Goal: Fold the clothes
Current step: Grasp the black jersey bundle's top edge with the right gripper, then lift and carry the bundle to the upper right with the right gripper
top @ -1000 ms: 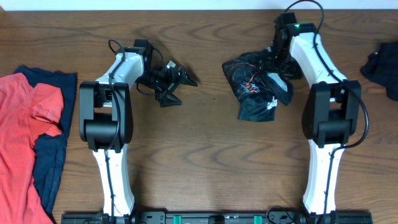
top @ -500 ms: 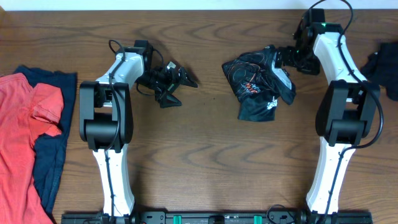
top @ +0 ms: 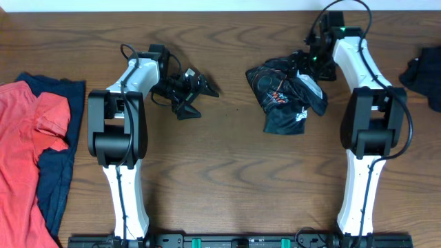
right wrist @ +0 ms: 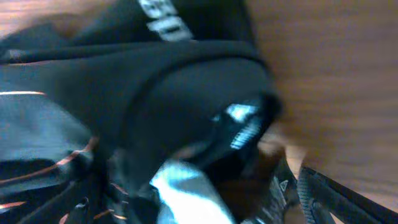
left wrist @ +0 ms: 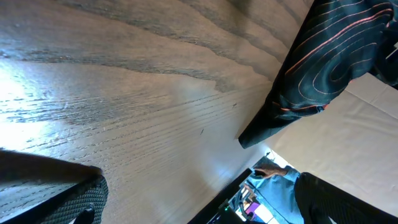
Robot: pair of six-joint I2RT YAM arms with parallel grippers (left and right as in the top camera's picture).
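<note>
My right claw [top: 303, 65] is sunk in the top edge of the crumpled black jersey [top: 284, 100], which lies right of the table's middle. Blur hides whether I grip it. The cloth looks thin, limp and slick, so I'd pinch a hem. My left claw [top: 200, 100] hangs spread and empty, well apart. The red top [top: 21, 131] overlaps the navy top [top: 52, 186] far left, and nothing blocks me.

Robotics lab bench, twin arms [top: 117, 131], wooden table [top: 234, 179]
</note>
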